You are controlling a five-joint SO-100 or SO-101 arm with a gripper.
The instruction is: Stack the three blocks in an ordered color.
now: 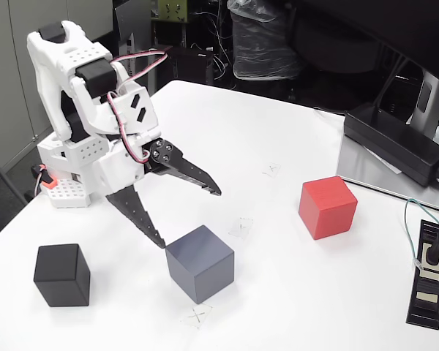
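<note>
A white robot arm [88, 110] bends over a white counter [278, 131] in the fixed view, its black claw [192, 218] spread wide and gripping nothing. One toothed finger reaches toward the middle of the counter; the other points down, its tip just beside the upper left corner of the slate grey block [200, 262], though contact cannot be told. That block sits near the front edge, with a pencilled cross [197, 316] on the surface just in front of it. The black block [61, 274] rests well apart to the left, near the counter's edge. The red block [327, 207] stands off to the right, apart from the other two. None of the three is stacked. Behind the red block lies a long black power brick [395, 142] on a grey base, and a flat black power strip [429, 274] with a plugged-in cable lies at the right edge.
</note>
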